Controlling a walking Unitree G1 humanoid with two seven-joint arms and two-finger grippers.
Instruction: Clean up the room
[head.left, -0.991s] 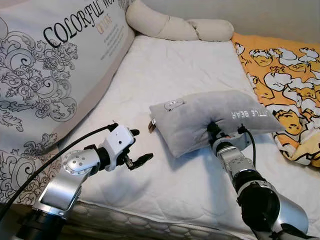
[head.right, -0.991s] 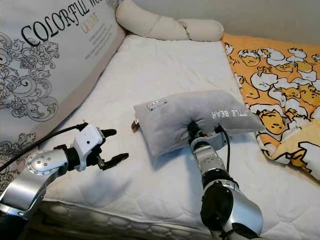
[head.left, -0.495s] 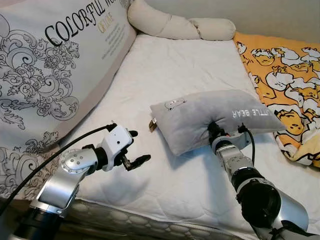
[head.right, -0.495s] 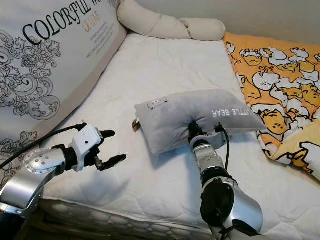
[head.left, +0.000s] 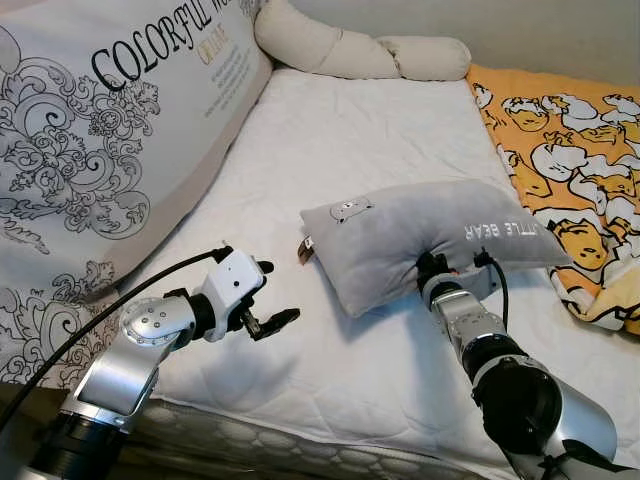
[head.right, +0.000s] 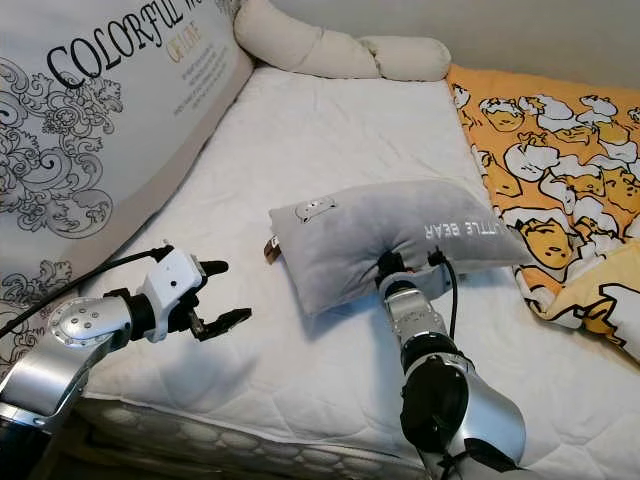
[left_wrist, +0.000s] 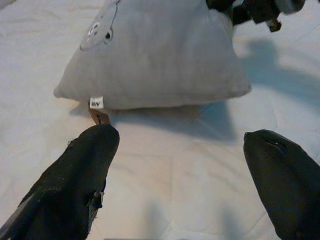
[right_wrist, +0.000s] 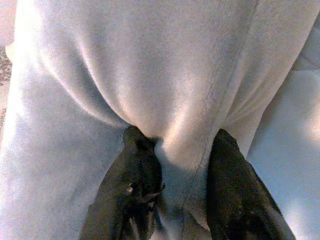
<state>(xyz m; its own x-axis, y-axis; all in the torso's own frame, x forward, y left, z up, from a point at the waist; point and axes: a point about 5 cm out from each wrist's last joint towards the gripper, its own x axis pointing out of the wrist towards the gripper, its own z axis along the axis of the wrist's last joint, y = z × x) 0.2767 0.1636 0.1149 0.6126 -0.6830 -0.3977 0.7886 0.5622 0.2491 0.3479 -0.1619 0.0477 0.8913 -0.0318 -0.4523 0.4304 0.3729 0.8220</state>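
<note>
Right wrist view has the right gripper (right_wrist: 182, 197) pinching a fold of the grey pillow (right_wrist: 150, 75) between its two black fingers (right_wrist: 137, 185), the fabric bunched up and pulled into creases above them. Seen from the head, that grip is on the near long edge of the pillow (head.left: 430, 235), which lies on the white mattress (head.left: 340, 140) roughly mid-bed, with white lettering reading "LITTLE BEAR" upside down toward its right end and a small bear patch near its left corner. A small tag (head.left: 304, 250) sticks out at that left corner. The left gripper (head.left: 268, 296) hovers just above the mattress to the left of the pillow, apart from it, fingers spread wide and holding nothing; in the left wrist view its two fingertips (left_wrist: 85, 170) frame the pillow's left end and its tag. Further out, a large printed cushion (head.left: 100, 150) with "COLORFUL" lettering leans along the bed's left side, a cream bolster (head.left: 350, 50) lies across the head, and an orange cartoon-print blanket (head.left: 560, 160) covers the right side.
</note>
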